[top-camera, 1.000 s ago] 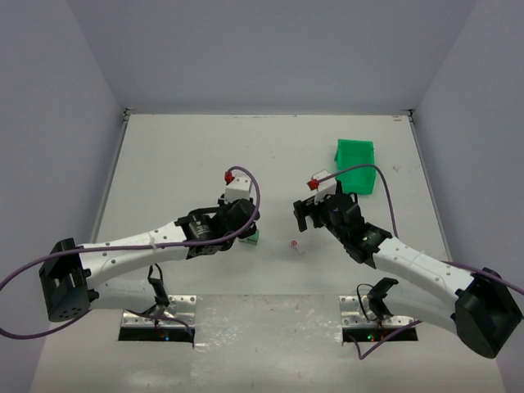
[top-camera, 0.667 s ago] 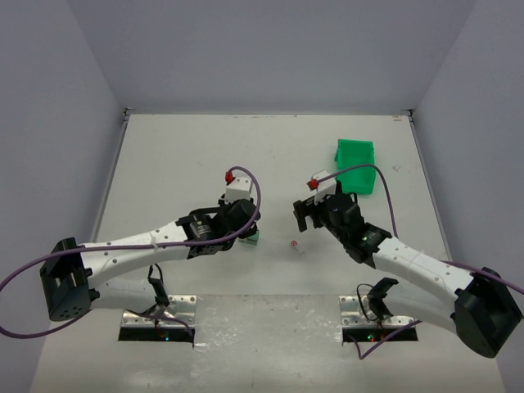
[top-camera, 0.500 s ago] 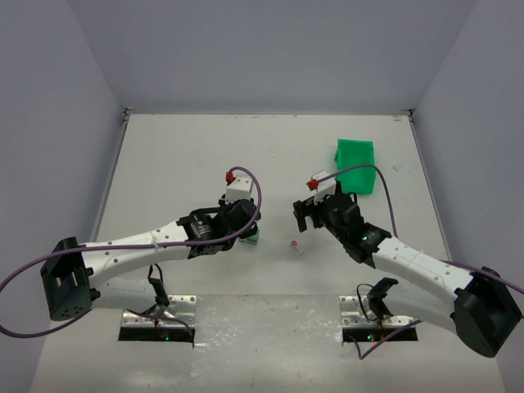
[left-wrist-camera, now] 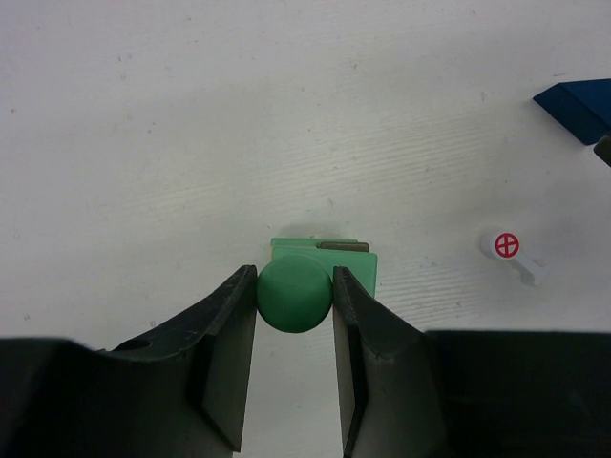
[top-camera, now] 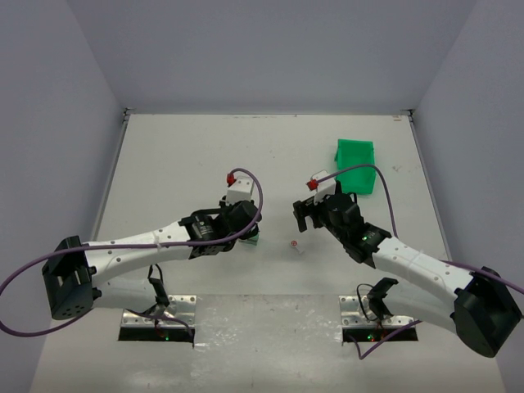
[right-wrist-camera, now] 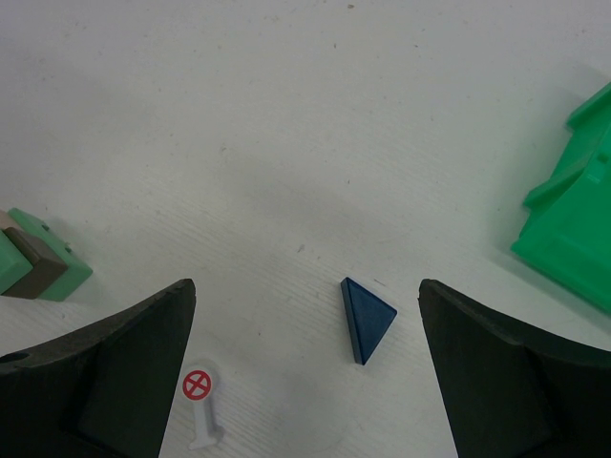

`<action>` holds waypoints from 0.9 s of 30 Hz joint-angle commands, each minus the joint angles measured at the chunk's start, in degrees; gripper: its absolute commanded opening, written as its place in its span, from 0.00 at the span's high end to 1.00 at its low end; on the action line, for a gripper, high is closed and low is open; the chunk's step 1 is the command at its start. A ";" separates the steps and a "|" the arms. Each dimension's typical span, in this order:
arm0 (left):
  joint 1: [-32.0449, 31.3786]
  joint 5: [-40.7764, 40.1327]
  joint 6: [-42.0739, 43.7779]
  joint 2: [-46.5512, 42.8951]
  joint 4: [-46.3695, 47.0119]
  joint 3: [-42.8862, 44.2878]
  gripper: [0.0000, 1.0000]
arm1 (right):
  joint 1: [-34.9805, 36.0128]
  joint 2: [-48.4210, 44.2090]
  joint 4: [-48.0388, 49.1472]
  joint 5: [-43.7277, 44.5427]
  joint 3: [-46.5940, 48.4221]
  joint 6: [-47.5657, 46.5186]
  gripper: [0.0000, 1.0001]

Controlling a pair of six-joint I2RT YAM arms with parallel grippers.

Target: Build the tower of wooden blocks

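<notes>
My left gripper (left-wrist-camera: pixel 294 281) is shut on a round dark green block (left-wrist-camera: pixel 294 296). Directly beyond it, a light green block (left-wrist-camera: pixel 361 269) lies on the table with a tan piece (left-wrist-camera: pixel 342 246) at its far edge; whether the round block touches them I cannot tell. In the top view the left gripper (top-camera: pixel 248 232) covers most of this stack (top-camera: pixel 253 239). My right gripper (right-wrist-camera: pixel 305 286) is open and hangs over a dark blue triangular wedge (right-wrist-camera: pixel 367 318) lying flat on the table, nearer the right finger. The green and tan blocks (right-wrist-camera: pixel 38 262) show at the left edge of the right wrist view.
A small white sign with a red crossed circle (right-wrist-camera: pixel 198 386) lies near the right gripper's left finger; in the top view this sign (top-camera: pixel 295 245) lies between the two arms. A bright green plastic bin (top-camera: pixel 355 155) stands at the back right, and its corner (right-wrist-camera: pixel 573 219) shows in the right wrist view.
The left wrist has edged slightly to the right over the green block, hiding more of it. The right arm has not moved.
</notes>
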 commanded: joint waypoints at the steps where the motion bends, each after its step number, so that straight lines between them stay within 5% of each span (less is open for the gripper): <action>1: -0.58 -0.40 -0.71 -0.07 2.21 -0.06 0.94 | -0.25 0.10 1.93 1.20 0.57 -0.51 0.01; 27: -0.58 -0.80 -0.41 1.81 2.97 0.11 0.88 | -0.34 -0.07 1.28 1.92 0.63 -0.77 0.01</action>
